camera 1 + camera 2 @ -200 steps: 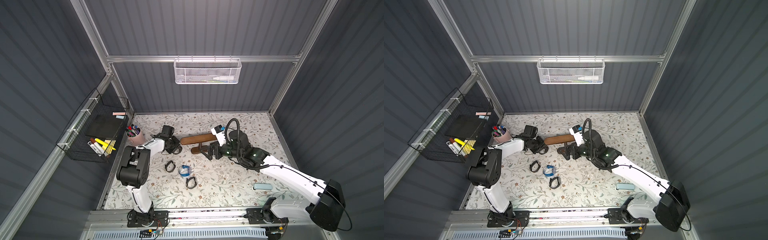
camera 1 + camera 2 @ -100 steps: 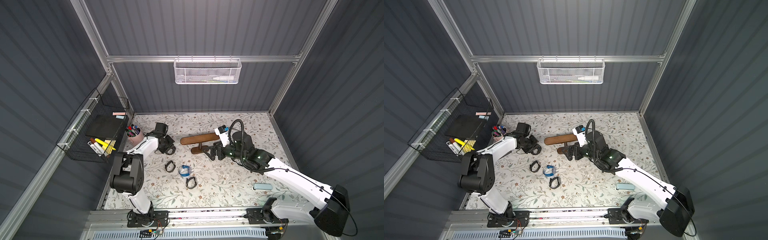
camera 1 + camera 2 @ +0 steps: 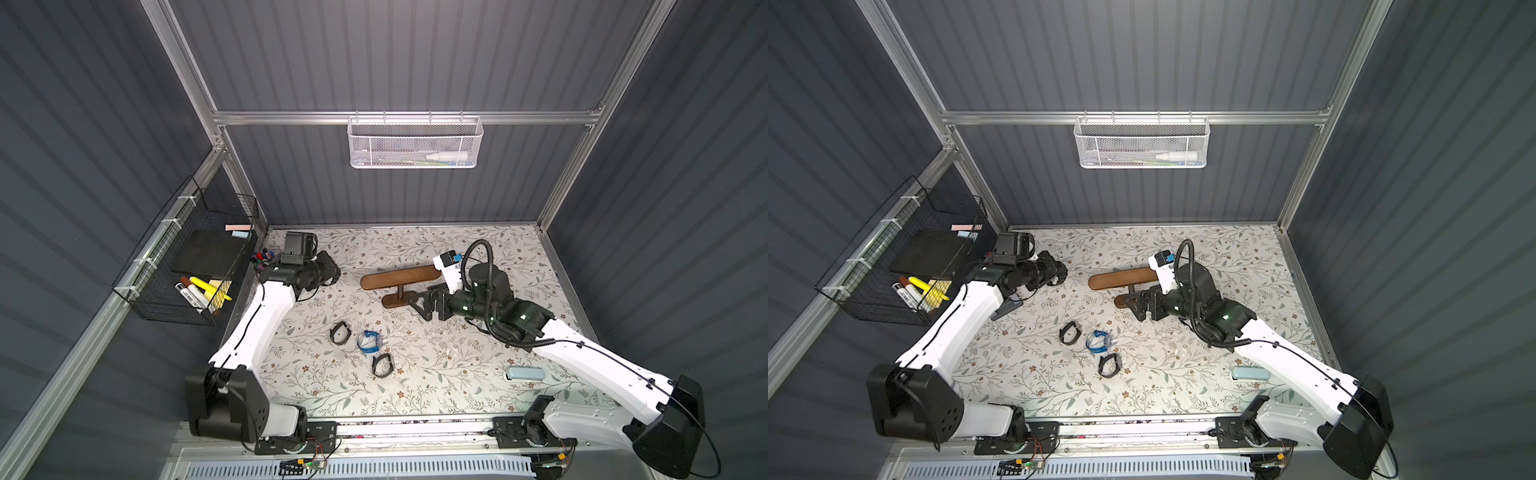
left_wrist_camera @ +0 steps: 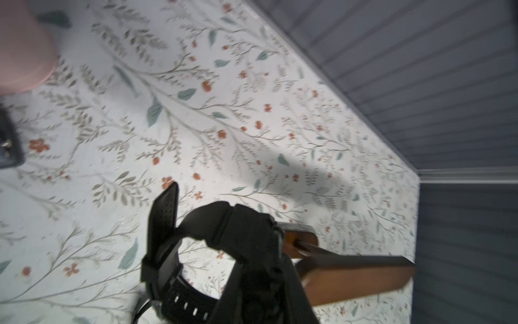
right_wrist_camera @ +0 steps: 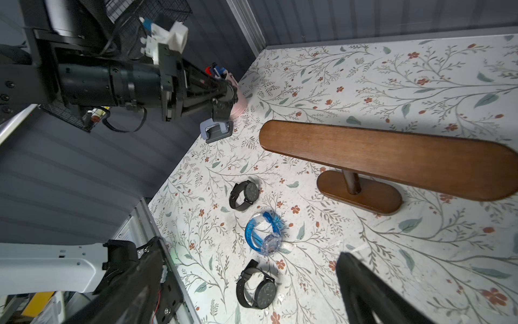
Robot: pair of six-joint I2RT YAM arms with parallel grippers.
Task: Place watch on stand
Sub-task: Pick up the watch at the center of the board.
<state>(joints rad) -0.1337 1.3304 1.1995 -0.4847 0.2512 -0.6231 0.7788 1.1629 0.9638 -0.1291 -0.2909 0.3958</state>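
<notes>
A black watch (image 4: 179, 269) was seen pinched in the left pincer (image 3: 331, 272), above the table (image 3: 457, 374) and near the left end of the stand (image 3: 399, 277). The right pincer (image 3: 424, 305) was spread wide beside the stand's base. The watch was judged light, with a pliant looped strap and a stiff case. A hold by the case was judged best, leaving the loop open. The stand's bar was laid across the table, its long axis aimed roughly at the watch.

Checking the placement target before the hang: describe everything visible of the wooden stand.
Dark brown grained wood, T-shaped: the stand has a long flat bar with rounded ends, a thin round post, a small oval base. It sits upright on the floral table, mid-back. Bar bare, no watch; nothing but the table is seen touching it.
</notes>
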